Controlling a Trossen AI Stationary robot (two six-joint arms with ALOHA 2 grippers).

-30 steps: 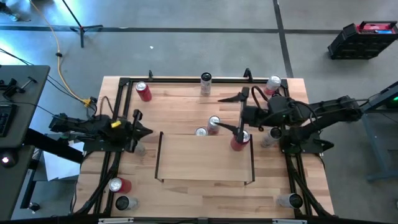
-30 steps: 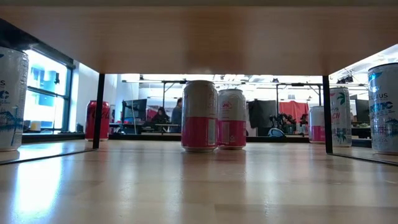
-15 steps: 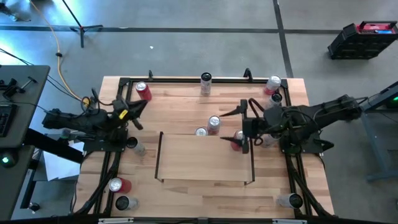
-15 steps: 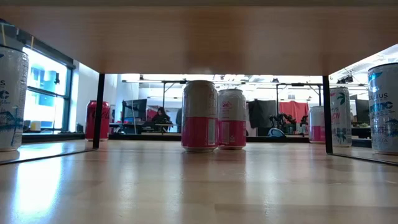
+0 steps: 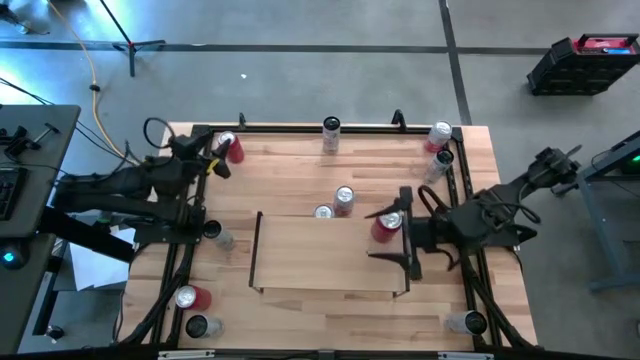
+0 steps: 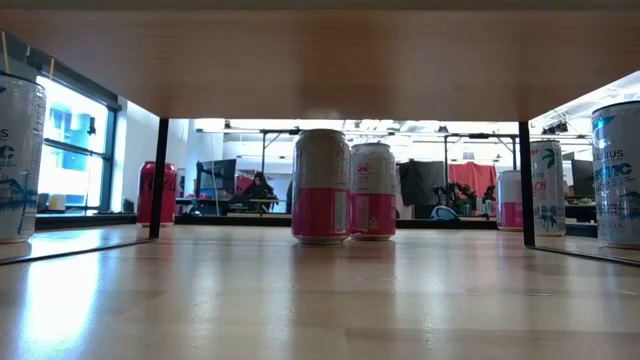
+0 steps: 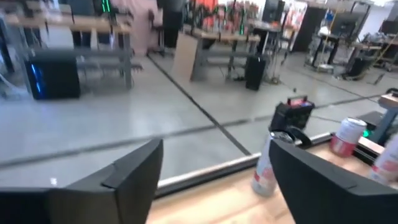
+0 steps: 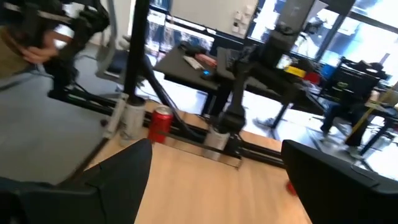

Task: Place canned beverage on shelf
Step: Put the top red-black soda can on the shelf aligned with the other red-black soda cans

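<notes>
The shelf (image 5: 300, 255) is a raised light-wood bay edged by black rails; the low view looks beneath its underside (image 6: 320, 60). A red can (image 5: 384, 229) stands upright on the shelf's far right corner. My right gripper (image 5: 385, 238) hovers open above that corner, fingers level and pointing toward the table's left, touching nothing; its wrist view shows the same gap (image 8: 216, 149). My left gripper (image 5: 216, 160) is open (image 7: 216, 149) at the table's far left, raised, beside another red can (image 5: 228, 147).
Two pink-and-white cans (image 5: 343, 198) (image 5: 322, 212) stand on the table just behind the shelf, also in the low view (image 6: 320, 186). More cans stand along the far rail (image 5: 331, 132) (image 5: 438, 135), by the left edge (image 5: 215, 234) and at both near corners (image 5: 190, 297) (image 5: 466, 322).
My right gripper has swung from behind the shelf toward the table's near edge and now hangs over the shelf's right end; the red can there has stayed put. My left gripper has risen, gone toward the far edge and turned from slanting out toward the table's right to nearly level.
</notes>
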